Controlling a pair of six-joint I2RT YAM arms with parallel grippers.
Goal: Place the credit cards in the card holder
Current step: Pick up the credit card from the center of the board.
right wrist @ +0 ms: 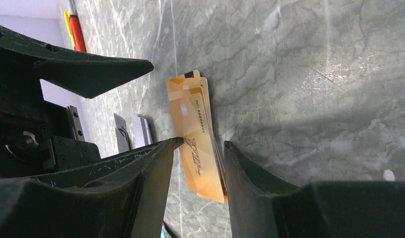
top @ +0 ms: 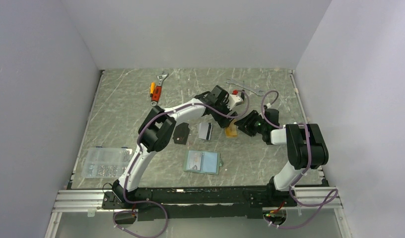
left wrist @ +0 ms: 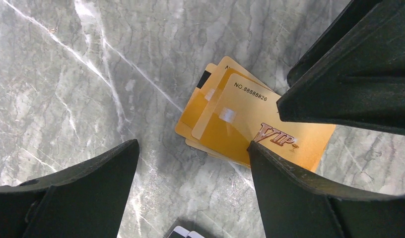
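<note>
A fanned stack of orange-gold credit cards [top: 232,130] lies flat on the marble table, top card marked VIP [left wrist: 240,124], and shows its top face at a slant in the right wrist view [right wrist: 200,148]. My right gripper [right wrist: 200,143] straddles the stack's edge. One fingertip [right wrist: 176,142] touches the top card and the other rests against the table beside the stack. My left gripper [left wrist: 193,148] is open wide just above the table, its right finger [left wrist: 270,168] over the stack's near edge. A black card [top: 181,133] and a silver-grey card [top: 205,131] lie left of the stack. The sage-green card holder [top: 202,161] lies open nearer the front.
An orange-handled wrench [top: 158,88] lies at the back left. A red-tipped screwdriver [top: 235,92] and thin wrenches [top: 246,87] lie at the back right. A clear parts box [top: 103,162] stands at the front left. The two grippers are close together over the stack.
</note>
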